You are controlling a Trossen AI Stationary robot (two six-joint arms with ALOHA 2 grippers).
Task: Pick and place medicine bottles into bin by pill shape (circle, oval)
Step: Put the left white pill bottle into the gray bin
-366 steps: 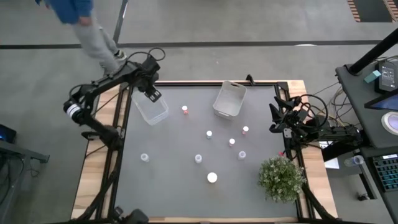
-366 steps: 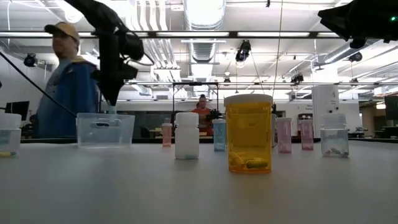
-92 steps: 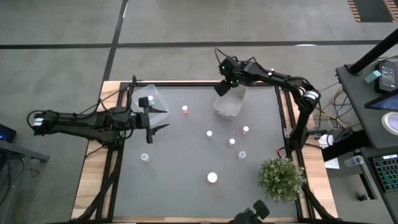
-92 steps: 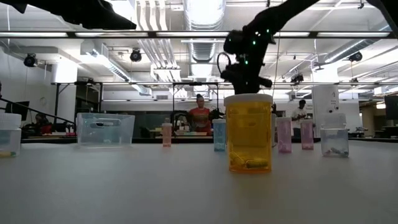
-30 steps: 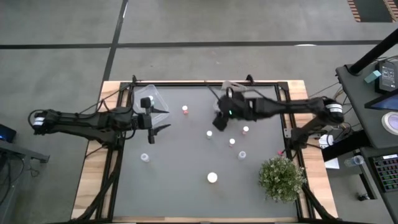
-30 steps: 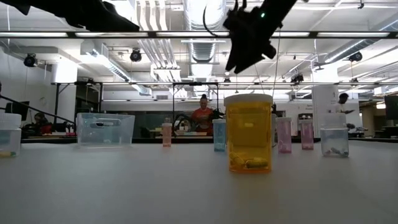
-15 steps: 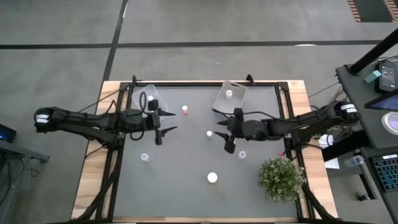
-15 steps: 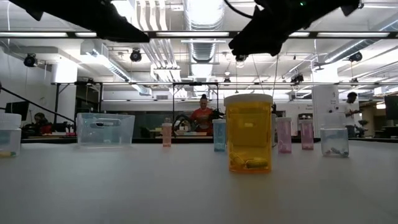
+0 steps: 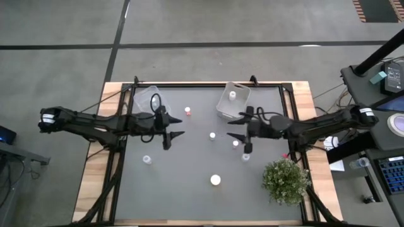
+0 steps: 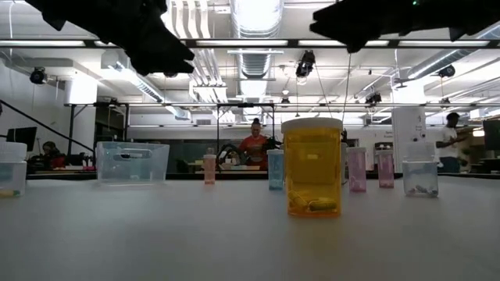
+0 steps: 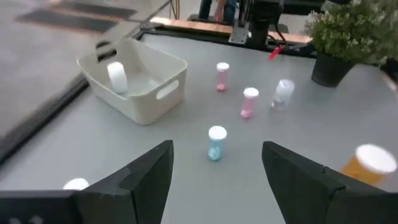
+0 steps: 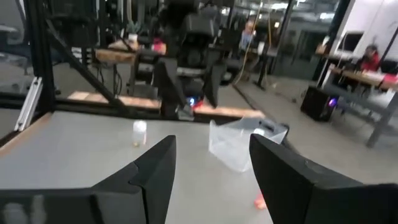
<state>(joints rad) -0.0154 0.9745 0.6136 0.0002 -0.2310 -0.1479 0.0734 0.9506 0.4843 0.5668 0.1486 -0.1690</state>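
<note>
The right gripper (image 9: 243, 135) has been brought away from the white plastic bin (image 9: 231, 101) at the far edge of the table. It is now held above the middle of the grey table top (image 9: 183, 189), fingers apart and empty. A small white-capped bottle (image 9: 232, 95) is seen inside that bin, so one placement is judged complete and a further pick is being set up. The left gripper (image 9: 173, 135) has likewise been advanced from beside the clear plastic bin (image 9: 146, 101) toward the centre, its fingers spread wide with nothing between them.

The remaining medicine bottles are left standing on the table. A white-capped red bottle (image 9: 187, 111) is near the far edge between the bins. A white-capped blue bottle (image 9: 212, 135) lies between the two grippers. Two pink bottles are close to the right gripper, one (image 9: 235, 144) just beside its fingertips. A clear bottle (image 9: 245, 157) sits nearer the plant, another clear bottle (image 9: 146, 160) sits alone on the left side, and a wider amber bottle (image 9: 215, 180) stands toward the near edge.

The near half of the table is largely open. The bushy green potted plant (image 9: 285, 180) occupies the near right corner and should be cleared by the right arm. The two grippers face each other near the blue bottle, so crowding there is judged the main hazard.
</note>
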